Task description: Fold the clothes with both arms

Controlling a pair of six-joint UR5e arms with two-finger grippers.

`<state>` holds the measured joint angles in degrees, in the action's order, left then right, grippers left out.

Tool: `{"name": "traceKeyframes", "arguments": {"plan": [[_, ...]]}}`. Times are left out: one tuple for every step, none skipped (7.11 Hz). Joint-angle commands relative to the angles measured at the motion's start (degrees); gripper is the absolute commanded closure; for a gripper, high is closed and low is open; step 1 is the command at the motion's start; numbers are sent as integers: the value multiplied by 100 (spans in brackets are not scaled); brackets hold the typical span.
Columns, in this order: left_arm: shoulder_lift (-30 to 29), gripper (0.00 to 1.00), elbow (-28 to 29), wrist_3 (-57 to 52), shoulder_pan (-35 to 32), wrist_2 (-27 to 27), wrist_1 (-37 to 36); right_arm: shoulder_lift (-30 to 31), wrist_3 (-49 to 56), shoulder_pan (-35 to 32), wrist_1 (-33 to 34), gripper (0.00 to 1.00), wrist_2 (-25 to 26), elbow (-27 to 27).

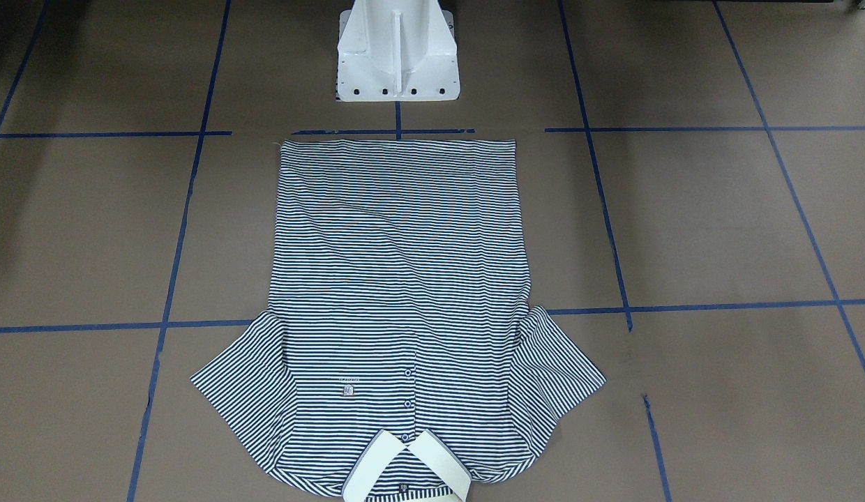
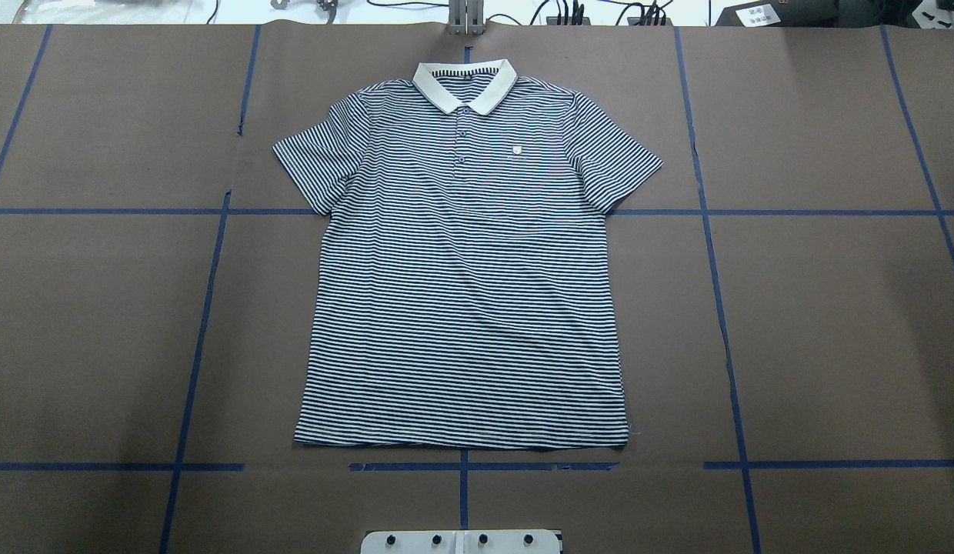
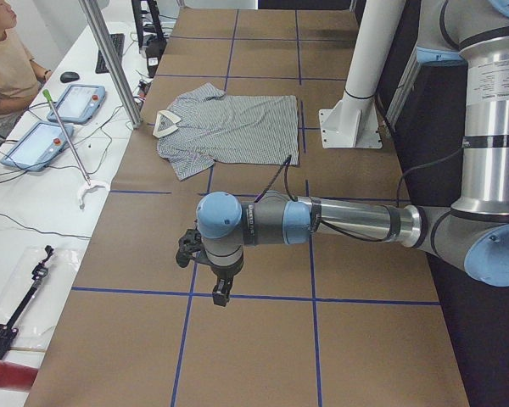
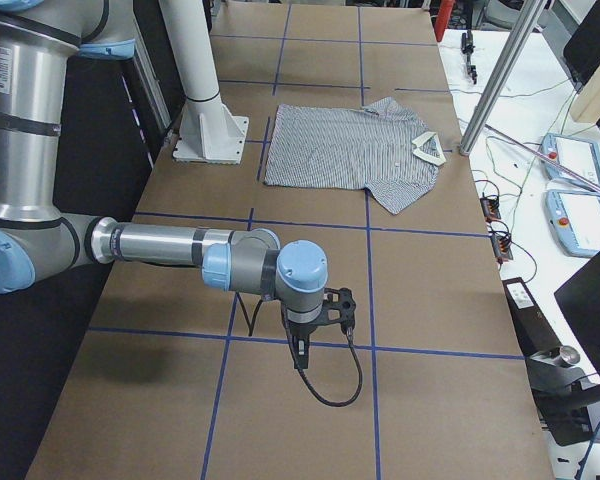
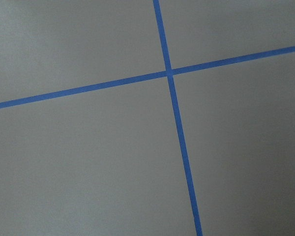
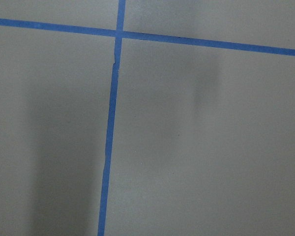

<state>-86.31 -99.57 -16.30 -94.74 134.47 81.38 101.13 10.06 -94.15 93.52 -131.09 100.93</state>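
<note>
The striped polo shirt (image 2: 465, 292) lies flat and face up in the middle of the brown table, with both sleeves spread. Its cream collar (image 2: 465, 81) points away from the robot base and its hem lies nearest the base. It also shows in the front view (image 1: 397, 279) and in both side views (image 3: 229, 127) (image 4: 350, 145). My left gripper (image 3: 223, 295) hangs over bare table far off the shirt toward the table's left end. My right gripper (image 4: 300, 355) hangs likewise toward the right end. I cannot tell whether either is open or shut. Both wrist views hold only table and tape.
The white pedestal base (image 1: 397, 49) stands just behind the shirt's hem. Blue tape lines (image 2: 461, 466) grid the table. A side bench with tablets (image 3: 38, 140) and a seated person (image 3: 4, 59) runs along the table's far edge, beside a metal post (image 3: 110, 59).
</note>
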Motion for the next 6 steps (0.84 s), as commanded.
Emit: {"name": "traceKeyframes", "arguments": {"plan": [[9, 0, -79, -5, 0, 0, 0, -5, -4, 2, 0, 0, -4, 5], [18, 0, -88, -14, 0, 9, 0, -5, -13, 2, 0, 0, -4, 5], [9, 0, -54, -22, 9, 0, 61, -57, -39, 11, -9, 0, -13, 14], [9, 0, 42, -5, 122, -87, 332, -58, -48, 159, -313, 0, -100, 14], [1, 0, 43, 47, 184, -158, 752, -67, -57, 186, -943, 0, -83, 6], [-52, 0, 17, 13, 176, -184, 1383, -276, -57, 204, -1819, 0, -13, -221]]}}
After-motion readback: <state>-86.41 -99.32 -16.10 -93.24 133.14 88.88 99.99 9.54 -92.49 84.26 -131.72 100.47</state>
